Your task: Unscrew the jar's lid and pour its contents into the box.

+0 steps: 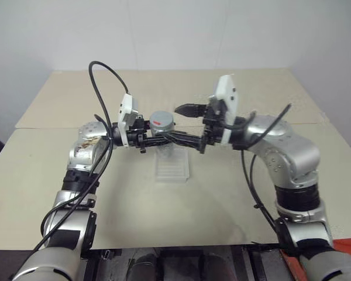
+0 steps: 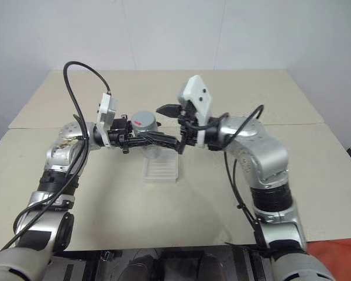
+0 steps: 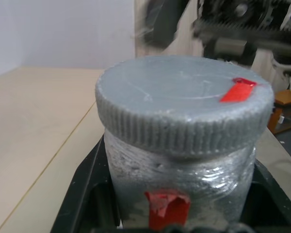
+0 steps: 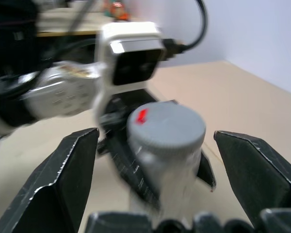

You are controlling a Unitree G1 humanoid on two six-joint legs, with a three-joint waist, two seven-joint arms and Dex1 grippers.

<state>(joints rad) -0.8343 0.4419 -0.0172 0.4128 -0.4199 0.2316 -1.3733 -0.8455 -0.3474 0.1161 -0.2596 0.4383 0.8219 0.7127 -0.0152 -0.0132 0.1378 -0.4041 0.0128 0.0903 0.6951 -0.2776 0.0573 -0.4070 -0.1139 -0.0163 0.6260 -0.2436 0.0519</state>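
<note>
My left gripper (image 1: 155, 137) is shut on the jar (image 3: 179, 184), holding it upright above the table. The jar's body is wrapped and cloudy with a red tag, so the contents are hidden. The grey ribbed lid (image 1: 162, 122), marked with a red strip, sits on top of the jar. My right gripper (image 4: 155, 138) is open and level, one finger (image 4: 68, 174) on each side of the lid without touching it. The clear box (image 1: 172, 167) lies on the table just below the jar.
The beige table (image 1: 234, 193) runs wide on both sides, with a seam across its middle and a white wall behind. Black cables loop over both forearms. A red-orange object (image 1: 350, 244) sits past the near right corner.
</note>
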